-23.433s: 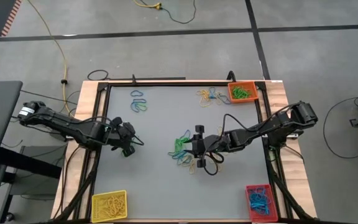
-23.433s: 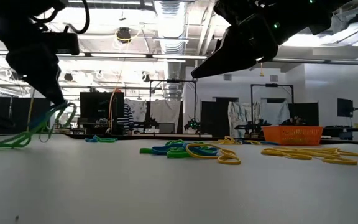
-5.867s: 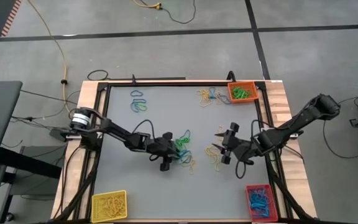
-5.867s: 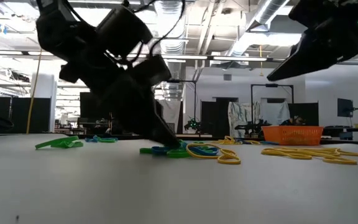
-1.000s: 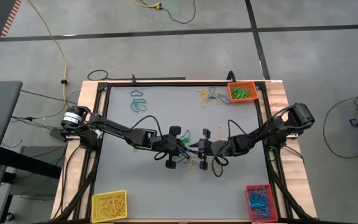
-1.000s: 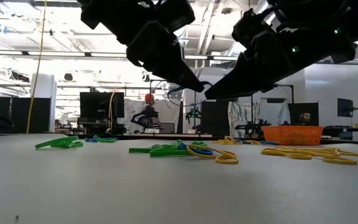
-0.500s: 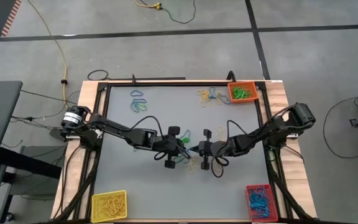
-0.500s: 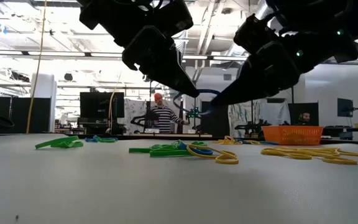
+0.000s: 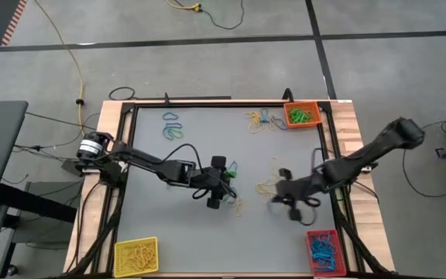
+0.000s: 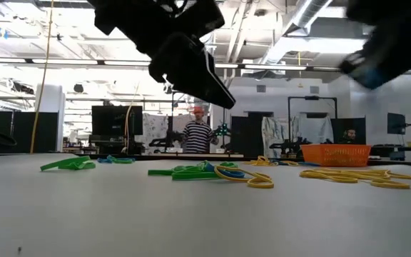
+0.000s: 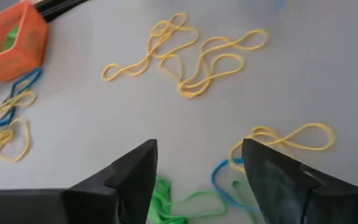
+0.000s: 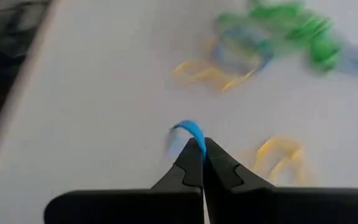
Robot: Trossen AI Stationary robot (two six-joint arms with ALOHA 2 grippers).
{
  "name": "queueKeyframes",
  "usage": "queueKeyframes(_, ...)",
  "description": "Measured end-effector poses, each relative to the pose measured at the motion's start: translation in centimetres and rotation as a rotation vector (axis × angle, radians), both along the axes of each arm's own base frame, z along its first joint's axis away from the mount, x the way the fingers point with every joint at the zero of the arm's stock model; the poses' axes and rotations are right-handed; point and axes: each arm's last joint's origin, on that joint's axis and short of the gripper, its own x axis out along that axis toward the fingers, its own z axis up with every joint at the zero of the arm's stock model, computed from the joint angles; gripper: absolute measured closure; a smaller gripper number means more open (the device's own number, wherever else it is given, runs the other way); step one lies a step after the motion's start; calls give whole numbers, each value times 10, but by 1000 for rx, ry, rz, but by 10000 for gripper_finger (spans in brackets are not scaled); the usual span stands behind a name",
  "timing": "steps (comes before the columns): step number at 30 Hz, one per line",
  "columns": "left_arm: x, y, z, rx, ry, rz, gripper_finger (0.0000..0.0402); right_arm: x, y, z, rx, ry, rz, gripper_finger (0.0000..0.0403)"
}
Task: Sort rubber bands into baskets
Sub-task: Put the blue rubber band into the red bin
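Blue rubber band (image 12: pixel 188 129) (pinched), right end effector (image 12: pixel 197 149)

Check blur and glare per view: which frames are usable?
Right wrist view: smeared; right gripper sharp, pinching a blue band. High view: right gripper streaked; left gripper crisp. Low view: bright ceiling lights, arms silhouetted. Left wrist view: sharp, yellow bands clear.

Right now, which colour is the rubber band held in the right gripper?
Blue. The rubber band pinched by the right gripper shows best in the right wrist view.
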Motion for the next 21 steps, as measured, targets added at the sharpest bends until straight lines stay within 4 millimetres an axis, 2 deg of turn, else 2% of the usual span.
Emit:
queueKeyframes(5,-4,14,-12,-22,-37,49,173,-49,2,19,297,200,-41,379)
queueKeyframes(10,-10,25,-23,-50,-92,86,173,-83,12,34,578,331,-83,381)
queueKeyframes(14,-14,30,-30,-53,-95,101,173,-99,23,38,705,441,-131,381)
queueKeyframes(21,-15,36,-31,-40,-88,109,173,-109,51,28,733,598,-196,381)
